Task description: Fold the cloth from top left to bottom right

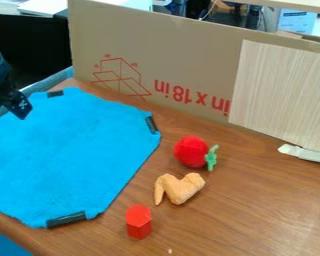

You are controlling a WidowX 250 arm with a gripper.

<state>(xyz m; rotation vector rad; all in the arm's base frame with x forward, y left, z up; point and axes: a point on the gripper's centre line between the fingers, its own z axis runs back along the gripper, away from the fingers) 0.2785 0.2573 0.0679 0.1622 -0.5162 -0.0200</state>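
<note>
One blue cloth is lying flat in front of the cardboard panel, probably handling light, soft and floppy, so you're wanting a pinch beside the dark strip nearest the panel's left end. Your gripper is hanging left of the panel, slanting downward; it's not grasping anything.

Light's fairly bright w/ soft shadows.

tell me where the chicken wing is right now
In the camera view, the chicken wing lies on the wooden table right of the blue cloth, between the red block and the strawberry.
</note>
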